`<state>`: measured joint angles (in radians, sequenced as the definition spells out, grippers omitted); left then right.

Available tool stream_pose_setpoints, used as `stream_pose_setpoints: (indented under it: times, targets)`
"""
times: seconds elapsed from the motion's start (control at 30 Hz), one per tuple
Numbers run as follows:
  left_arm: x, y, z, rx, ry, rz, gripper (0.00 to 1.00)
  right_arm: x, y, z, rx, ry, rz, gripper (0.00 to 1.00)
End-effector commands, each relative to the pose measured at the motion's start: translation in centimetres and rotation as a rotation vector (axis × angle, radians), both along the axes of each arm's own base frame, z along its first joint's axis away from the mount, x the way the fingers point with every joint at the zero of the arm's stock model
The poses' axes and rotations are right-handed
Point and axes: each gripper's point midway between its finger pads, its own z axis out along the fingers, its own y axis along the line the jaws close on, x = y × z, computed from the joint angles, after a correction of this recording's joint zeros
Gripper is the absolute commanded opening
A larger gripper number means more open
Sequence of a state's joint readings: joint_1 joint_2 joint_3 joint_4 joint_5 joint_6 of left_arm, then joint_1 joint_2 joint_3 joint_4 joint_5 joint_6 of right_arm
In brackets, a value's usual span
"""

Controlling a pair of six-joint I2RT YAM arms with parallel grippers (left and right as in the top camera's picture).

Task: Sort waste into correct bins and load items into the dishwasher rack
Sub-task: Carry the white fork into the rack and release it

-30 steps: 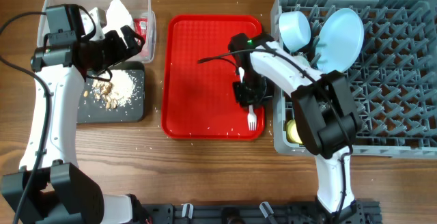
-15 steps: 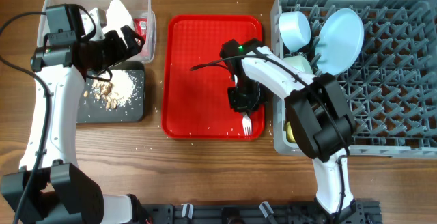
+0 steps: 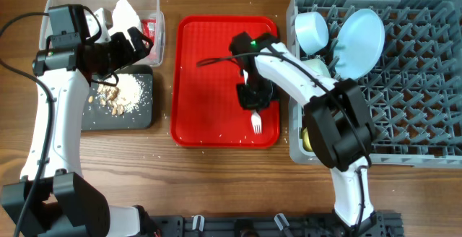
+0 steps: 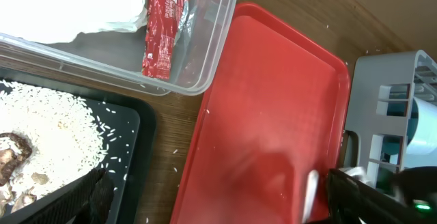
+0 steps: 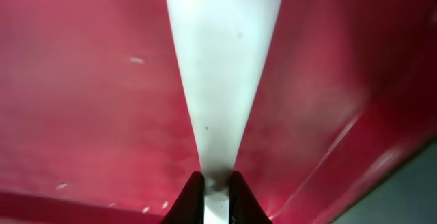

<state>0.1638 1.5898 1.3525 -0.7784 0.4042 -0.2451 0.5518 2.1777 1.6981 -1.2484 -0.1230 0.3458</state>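
My right gripper [image 3: 254, 101] is shut on the white fork [image 3: 255, 123] over the flat red tray [image 3: 209, 78]; its tines point toward the tray's front edge. The right wrist view shows both fingertips [image 5: 217, 191] pinching the fork's handle [image 5: 222, 67]. My left gripper [image 3: 137, 42] hovers open and empty at the clear tub [image 3: 155, 6], which holds the white napkin [image 3: 124, 11] and red wrapper [image 4: 160, 29]. The black tray [image 3: 141, 114] holds food scraps [image 3: 119, 96]. The grey rack [image 3: 404, 85] holds the pale blue plate [image 3: 361, 42], a teal bowl [image 3: 312, 31], a white bowl [image 3: 316, 65] and a yellow cup [image 3: 310, 139].
The red tray lies between the bins on the left and the rack on the right. Rice grains are scattered on the wooden table [image 3: 224, 179] around the black tray and the red tray. The rack's corner [image 4: 396, 94] shows in the left wrist view.
My right gripper has moved left and toward the back across the red tray, carrying the fork with it. The left arm has not moved.
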Motion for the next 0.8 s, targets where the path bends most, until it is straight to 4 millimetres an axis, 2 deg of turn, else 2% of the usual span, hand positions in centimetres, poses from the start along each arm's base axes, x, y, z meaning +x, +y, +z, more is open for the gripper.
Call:
stream_pose_setpoints:
  times: [0.0, 0.1, 0.13, 0.23, 0.3, 0.37, 0.47, 0.53, 0.6, 0.77]
  targets:
    - [0.2, 0.2, 0.5, 0.017, -0.02, -0.008, 1.0, 2.2, 0.1, 7.5, 0.069, -0.175, 0.021, 0.04]
    - [0.2, 0.2, 0.5, 0.017, -0.019, -0.008, 1.0, 2.5, -1.3, 12.4, 0.095, -0.287, 0.001, 0.04]
    - [0.2, 0.2, 0.5, 0.017, -0.02, -0.008, 1.0, 2.6, -2.3, 14.7, 0.111, -0.343, -0.021, 0.04]
    - [0.2, 0.2, 0.5, 0.017, -0.02, -0.008, 1.0, 2.5, -5.4, 19.4, 0.124, -0.466, -0.08, 0.04]
    - [0.2, 0.2, 0.5, 0.017, -0.02, -0.008, 1.0, 1.9, -9.5, 22.9, 0.072, -0.575, -0.109, 0.04]
    - [0.2, 0.2, 0.5, 0.017, -0.02, -0.008, 1.0, 1.1, -13.3, 24.7, -0.022, -0.63, -0.14, 0.04]
    - [0.2, 0.2, 0.5, 0.017, -0.02, -0.008, 1.0, -0.5, -17.8, 24.9, -0.184, -0.605, -0.185, 0.04]
    - [0.2, 0.2, 0.5, 0.017, -0.02, -0.008, 1.0, -0.9, -19.3, 23.8, -0.235, -0.559, -0.189, 0.04]
    - [0.2, 0.2, 0.5, 0.017, -0.02, -0.008, 1.0, -1.0, -20.4, 22.1, -0.279, -0.51, -0.202, 0.04]
    - [0.2, 0.2, 0.5, 0.017, -0.02, -0.008, 1.0, -2.1, -23.6, 16.4, -0.411, -0.341, -0.221, 0.04]
